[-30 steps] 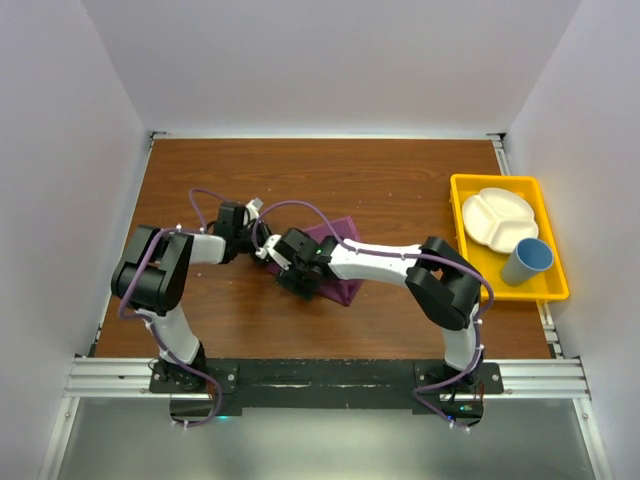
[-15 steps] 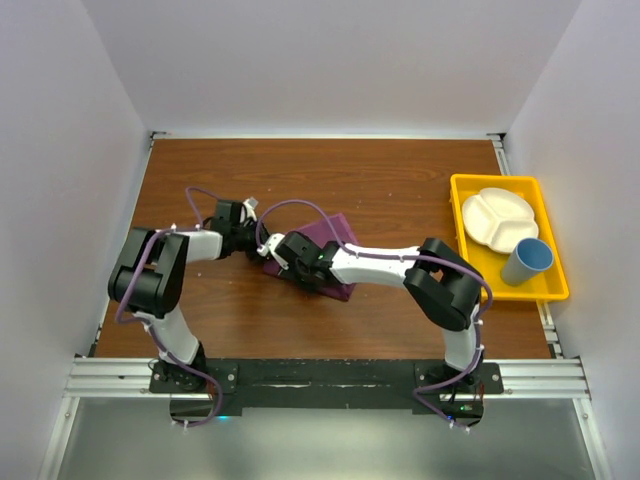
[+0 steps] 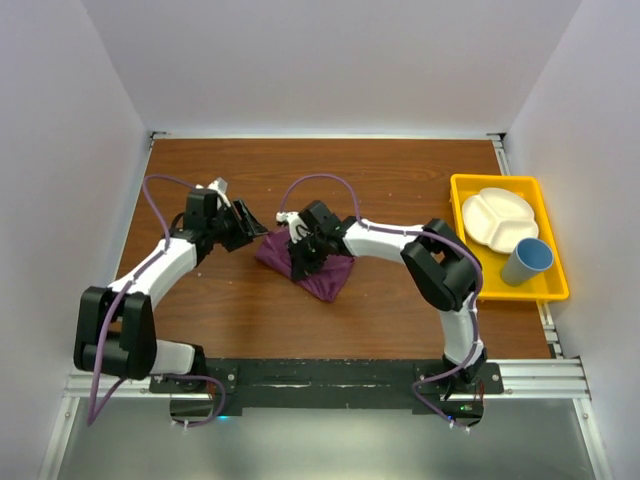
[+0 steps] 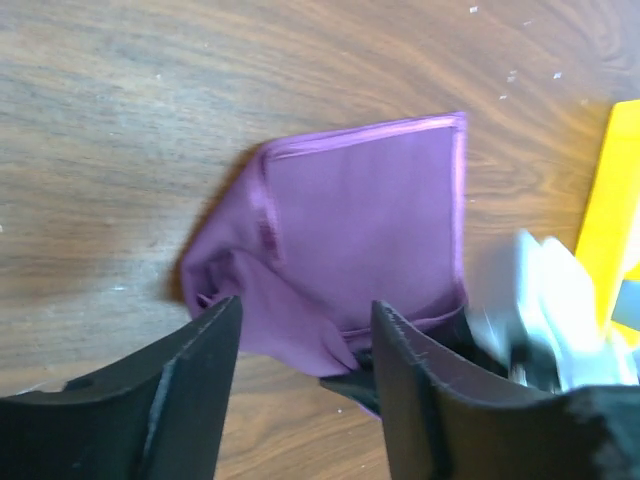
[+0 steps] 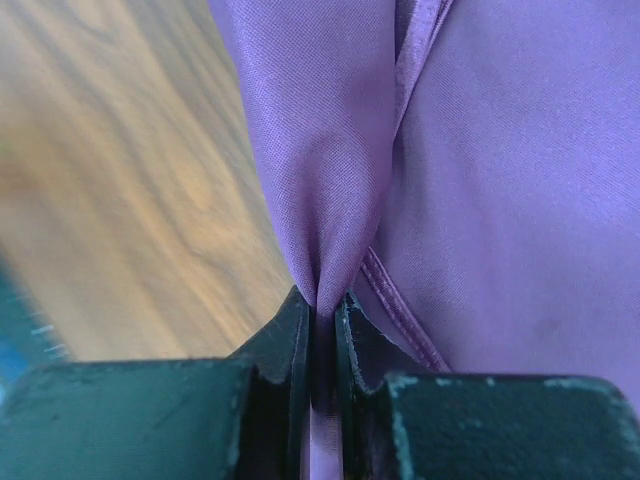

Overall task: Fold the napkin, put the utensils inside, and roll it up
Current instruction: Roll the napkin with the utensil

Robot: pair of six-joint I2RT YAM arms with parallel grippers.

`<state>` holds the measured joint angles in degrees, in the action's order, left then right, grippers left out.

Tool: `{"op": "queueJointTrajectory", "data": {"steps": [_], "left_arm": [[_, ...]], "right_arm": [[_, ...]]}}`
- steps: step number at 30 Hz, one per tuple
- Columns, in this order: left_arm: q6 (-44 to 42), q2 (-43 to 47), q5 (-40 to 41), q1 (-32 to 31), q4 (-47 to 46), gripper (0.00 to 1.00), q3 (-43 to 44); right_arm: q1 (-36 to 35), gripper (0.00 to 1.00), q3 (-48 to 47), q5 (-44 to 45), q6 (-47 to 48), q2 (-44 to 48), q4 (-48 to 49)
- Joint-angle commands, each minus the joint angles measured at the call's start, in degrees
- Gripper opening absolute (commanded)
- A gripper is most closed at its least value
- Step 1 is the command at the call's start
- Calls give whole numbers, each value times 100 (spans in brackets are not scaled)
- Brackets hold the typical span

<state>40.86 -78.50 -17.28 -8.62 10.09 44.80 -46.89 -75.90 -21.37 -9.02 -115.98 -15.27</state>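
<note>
The plum-purple napkin (image 3: 322, 275) lies bunched and partly folded on the brown table, left of centre. My right gripper (image 3: 302, 258) reaches in from the right and is shut on a pinched ridge of the cloth; the right wrist view shows the fold squeezed between the two dark fingers (image 5: 322, 300), with the napkin (image 5: 500, 200) spread beyond. My left gripper (image 3: 252, 222) stands open just left of the cloth, nothing between its fingers (image 4: 308, 305), and the napkin (image 4: 370, 220) lies ahead of them. The utensils are out of view.
A yellow tray (image 3: 460, 195) sits at the table's right edge, holding a white divided plate (image 3: 498, 218) and a blue cup (image 3: 527, 262). The tray's rim (image 4: 615, 200) shows at the right of the left wrist view. White walls enclose the table.
My left gripper opened, let go of the napkin and drew back to the left. My right gripper closed on a fold of the cloth, and the napkin shifted slightly.
</note>
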Motion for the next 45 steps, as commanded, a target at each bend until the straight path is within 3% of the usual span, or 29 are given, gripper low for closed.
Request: {"op": "queueJointTrajectory", "data": {"steps": [1, 7, 15, 20, 27, 30, 33, 39, 45], "left_arm": [[298, 247, -205, 27, 134, 62, -392], [1151, 64, -645, 10, -305, 68, -884], [1732, -569, -882, -25, -885, 70, -788], [1628, -764, -962, -52, -886, 60, -691], [635, 202, -662, -157, -139, 58, -691], [344, 151, -1134, -157, -471, 49, -744], [282, -103, -1462, -157, -1173, 30, -753], [256, -963, -1551, -105, -2168, 4, -499], [115, -1842, -1375, 141, -2713, 1, -551]], "right_arm": [[399, 0, -144, -1806, -381, -890, -389], [769, 0, -320, -2986, -1067, -1382, -46], [840, 0, -575, -3190, -1164, -1682, -293], [849, 0, -741, -3163, -1392, -1769, -257], [849, 0, -1339, -3093, -1630, -1962, -713], [857, 0, -1726, -3023, -1621, -2094, -1178], [857, 0, -2016, -3093, -1709, -2226, -1452], [892, 0, -1929, -3339, -2104, -2341, -1173], [919, 0, -1779, -3471, -2315, -2262, -882]]}}
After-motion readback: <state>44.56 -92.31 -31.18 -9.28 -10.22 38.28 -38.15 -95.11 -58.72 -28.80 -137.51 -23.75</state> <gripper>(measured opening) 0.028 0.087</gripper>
